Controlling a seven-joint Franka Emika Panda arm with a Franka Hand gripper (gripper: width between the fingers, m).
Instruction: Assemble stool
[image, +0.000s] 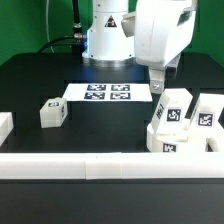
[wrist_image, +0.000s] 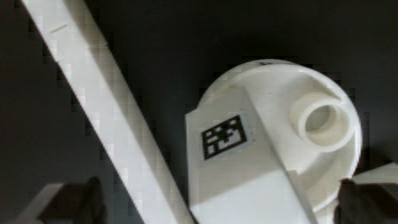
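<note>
The white round seat (wrist_image: 285, 150) fills the wrist view, with a round socket and a square tag on its side. In the exterior view the seat (image: 172, 140) sits at the right against the front rail, with two tagged legs (image: 176, 112) (image: 207, 114) standing in it. A third leg (image: 52, 113) lies alone toward the exterior view's left. My gripper (image: 158, 93) hangs just above the seat group. It is open and holds nothing. In the wrist view my gripper (wrist_image: 222, 203) has its dark fingertips (wrist_image: 71, 203) wide apart on either side of the seat and rail.
A long white border rail (image: 80, 165) runs along the front, and it crosses the wrist view (wrist_image: 107, 110) diagonally beside the seat. The marker board (image: 105, 92) lies at the back middle. Another rail end (image: 5, 125) shows at the left edge.
</note>
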